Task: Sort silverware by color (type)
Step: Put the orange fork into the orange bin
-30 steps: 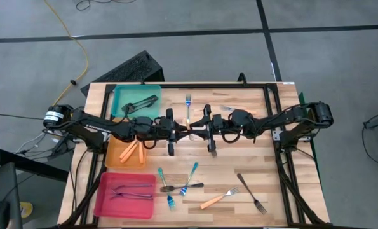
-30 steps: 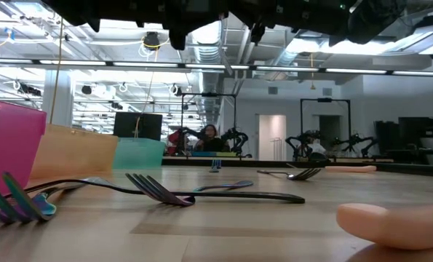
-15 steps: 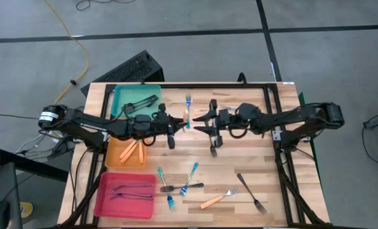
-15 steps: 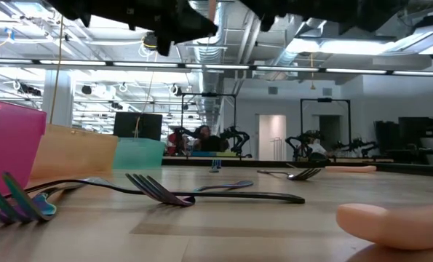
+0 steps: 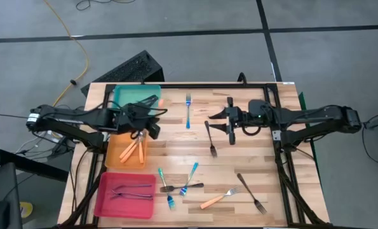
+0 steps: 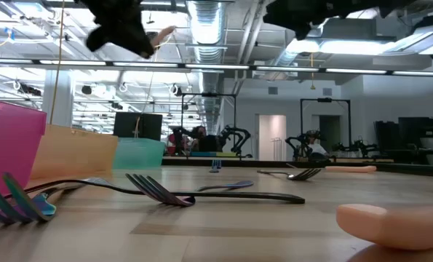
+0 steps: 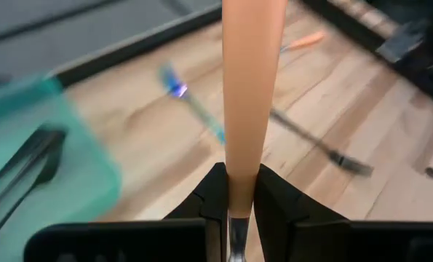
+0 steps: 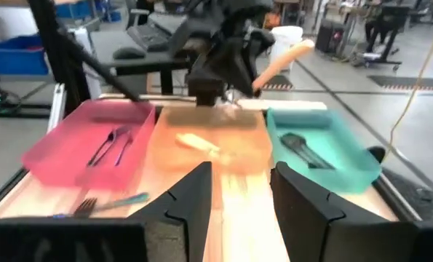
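I've got the left gripper (image 5: 147,122) clamped on an orange-handled fork (image 7: 249,94), hovering at the orange tray's (image 5: 114,156) 12 o'clock edge. Next up: lower, release. Right gripper (image 5: 230,121) sits open, empty.

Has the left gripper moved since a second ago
Yes. In the high view the left gripper, shut on an orange-handled fork, has pulled away from the table's middle and now hangs by the orange plastic tray.

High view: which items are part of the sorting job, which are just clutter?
Job:
- orange fork in left gripper
- loose forks on table
- teal tray, orange tray, pink tray

Lying about:
- keyboard
- yellow cable on floor
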You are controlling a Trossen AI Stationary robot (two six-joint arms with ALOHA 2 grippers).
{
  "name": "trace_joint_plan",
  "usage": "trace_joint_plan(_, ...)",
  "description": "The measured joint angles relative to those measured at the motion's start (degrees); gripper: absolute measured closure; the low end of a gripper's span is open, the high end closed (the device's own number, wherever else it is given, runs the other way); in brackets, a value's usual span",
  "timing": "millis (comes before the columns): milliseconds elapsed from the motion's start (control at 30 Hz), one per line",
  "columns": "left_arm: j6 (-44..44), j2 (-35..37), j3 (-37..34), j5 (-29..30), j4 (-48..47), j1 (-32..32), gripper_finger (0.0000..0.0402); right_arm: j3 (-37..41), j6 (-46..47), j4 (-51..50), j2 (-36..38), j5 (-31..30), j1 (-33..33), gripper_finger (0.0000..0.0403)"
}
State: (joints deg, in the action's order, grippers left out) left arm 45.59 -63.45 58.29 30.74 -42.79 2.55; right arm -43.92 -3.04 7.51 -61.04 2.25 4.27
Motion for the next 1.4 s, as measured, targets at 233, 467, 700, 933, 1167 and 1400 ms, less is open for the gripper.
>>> trace_joint_plan(233, 16.91, 0.59, 4.34, -4.07, -23.36, 1.48, 0.0376, 0.00, 0.03, -9.85, -0.42, -1.15, 0.01, 0.0243)
trace_joint_plan(467, 26.11, 1.67, -0.46, -9.96, -26.86, 3.31, 0.0376, 0.08, 1.62, -11.56, -4.29, -1.01, -0.04, 0.0243)
trace_joint_plan(700, 30.92, 4.98, -8.66, -12.59, -26.93, 3.77, 0.0376, 0.20, 2.61, -11.17, -9.48, -0.80, -0.97, 0.0243)
trace_joint_plan(933, 36.99, 11.08, -17.69, -18.50, -23.56, 3.73, 0.0376, 0.20, 2.61, -11.07, -12.86, -0.78, -1.63, 0.0243)
trace_joint_plan(1167, 36.51, 11.67, -23.44, -20.32, -17.58, 1.17, 0.0376, 0.20, 2.59, -6.43, -14.98, -0.69, -1.64, 0.0243)
trace_joint_plan(1400, 31.69, 9.48, -24.56, -21.54, -13.56, -4.16, 0.0376, 0.15, 2.42, -5.13, -15.34, -0.69, -1.61, 0.0243)
